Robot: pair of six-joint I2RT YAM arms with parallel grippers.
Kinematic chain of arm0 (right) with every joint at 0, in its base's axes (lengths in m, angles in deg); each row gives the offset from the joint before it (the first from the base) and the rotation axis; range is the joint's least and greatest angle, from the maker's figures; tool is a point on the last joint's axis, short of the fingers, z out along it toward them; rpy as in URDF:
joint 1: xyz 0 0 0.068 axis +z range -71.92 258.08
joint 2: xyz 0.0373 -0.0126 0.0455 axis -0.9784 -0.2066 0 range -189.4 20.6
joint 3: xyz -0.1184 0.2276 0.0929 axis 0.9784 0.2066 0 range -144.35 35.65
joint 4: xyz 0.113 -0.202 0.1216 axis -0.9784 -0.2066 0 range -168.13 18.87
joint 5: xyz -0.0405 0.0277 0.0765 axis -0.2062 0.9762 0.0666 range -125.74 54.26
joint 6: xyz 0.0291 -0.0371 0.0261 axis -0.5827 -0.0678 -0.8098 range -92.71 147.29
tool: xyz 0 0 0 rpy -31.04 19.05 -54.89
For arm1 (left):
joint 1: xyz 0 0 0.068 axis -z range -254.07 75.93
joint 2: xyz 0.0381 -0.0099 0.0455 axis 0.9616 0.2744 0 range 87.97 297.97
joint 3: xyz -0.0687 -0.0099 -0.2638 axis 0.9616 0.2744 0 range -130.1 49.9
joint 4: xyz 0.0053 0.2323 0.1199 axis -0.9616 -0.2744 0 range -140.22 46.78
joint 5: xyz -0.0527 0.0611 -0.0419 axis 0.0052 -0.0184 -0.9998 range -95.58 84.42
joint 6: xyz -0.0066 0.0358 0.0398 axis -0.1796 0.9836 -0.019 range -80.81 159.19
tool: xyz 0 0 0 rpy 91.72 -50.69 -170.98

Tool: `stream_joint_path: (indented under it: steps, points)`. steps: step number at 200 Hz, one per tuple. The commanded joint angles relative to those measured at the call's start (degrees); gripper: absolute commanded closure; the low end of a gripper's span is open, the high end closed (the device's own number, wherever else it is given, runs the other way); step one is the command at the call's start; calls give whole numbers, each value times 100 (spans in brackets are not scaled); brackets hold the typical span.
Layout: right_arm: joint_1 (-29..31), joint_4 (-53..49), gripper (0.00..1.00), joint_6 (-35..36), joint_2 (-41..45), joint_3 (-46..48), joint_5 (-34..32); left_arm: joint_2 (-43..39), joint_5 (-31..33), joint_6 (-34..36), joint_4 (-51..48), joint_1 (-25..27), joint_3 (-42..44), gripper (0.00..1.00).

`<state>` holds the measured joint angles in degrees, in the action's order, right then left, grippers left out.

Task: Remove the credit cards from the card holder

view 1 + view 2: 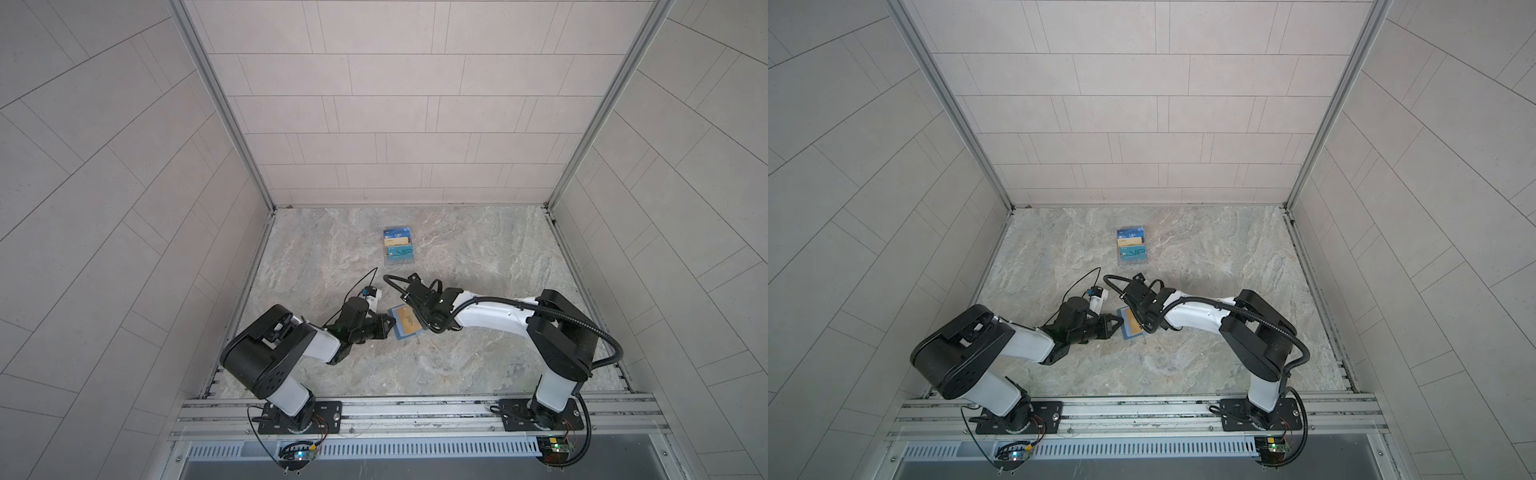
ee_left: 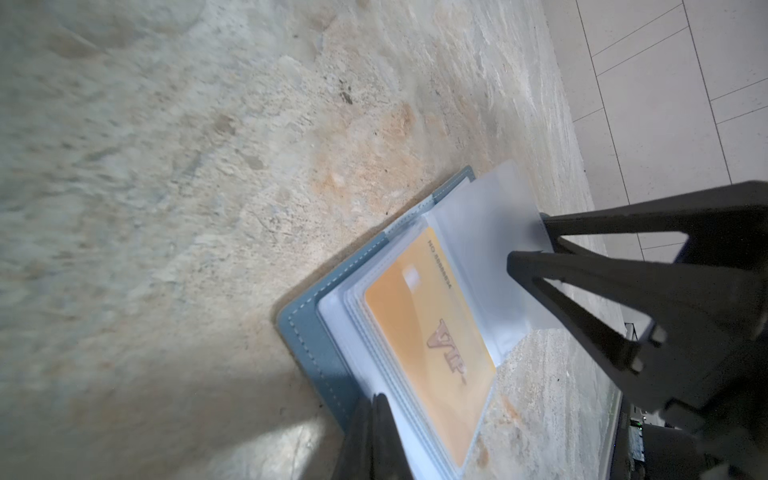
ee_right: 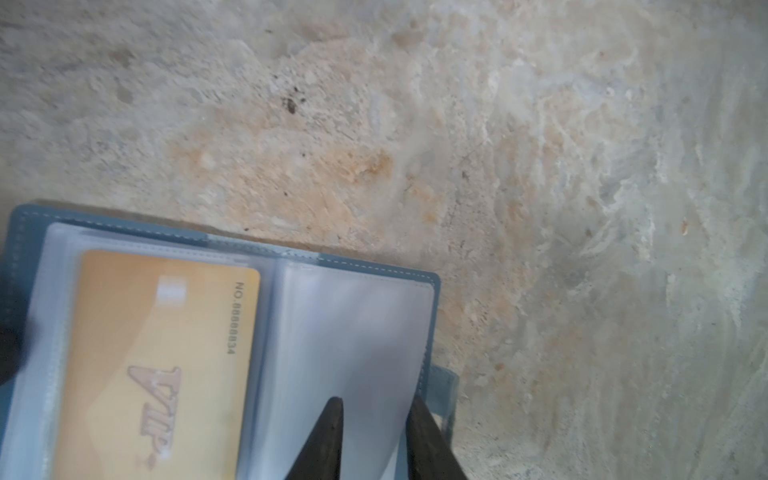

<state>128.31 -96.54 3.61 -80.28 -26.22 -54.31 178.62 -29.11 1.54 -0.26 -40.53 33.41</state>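
Observation:
The teal card holder (image 1: 395, 316) (image 1: 1124, 332) lies open on the stone table between my two grippers. A gold credit card (image 2: 428, 332) (image 3: 166, 353) marked VIP sits in a clear sleeve on its left half. No bluish card shows in the holder. My left gripper (image 1: 390, 322) (image 2: 380, 401) is shut, its tips resting on the holder's left edge where the teal cover (image 2: 307, 332) meets the sleeves. My right gripper (image 1: 419, 319) (image 3: 376, 405) stands over the right half, jaws slightly apart on either side of a raised empty clear sleeve (image 2: 490, 249) (image 3: 353, 332). The snap tab (image 3: 444, 386) pokes out beside it.
A clear tiered stand (image 1: 398, 245) (image 1: 1132, 246) showing several blue and gold cards stands further back on the table. Tiled walls close in the back and both sides. The aluminium rail (image 1: 415, 409) with both arm bases runs along the front.

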Motion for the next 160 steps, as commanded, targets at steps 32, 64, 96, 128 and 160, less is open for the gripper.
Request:
stream_joint_path:
  steps: [32, 64, 96, 128, 160]
  points:
    - [-396, -366, 70, 73, 549, 278, 97, -17, 53, 187, -557, 26, -33, 96]
    - [-885, 192, 65, 137, 1086, 613, 2129, -74, 28, 232, -626, 21, -85, 96]
    - [-1069, 287, 56, 215, 1216, 625, 2858, -234, 85, 253, -696, 24, -87, 96]
    - [-1104, 422, 55, 62, 1097, 568, 3172, -355, 101, 258, -777, 30, -108, 96]
    - [-1101, 757, 55, -238, 957, 596, 3213, -443, 159, 280, -896, 30, -123, 95]
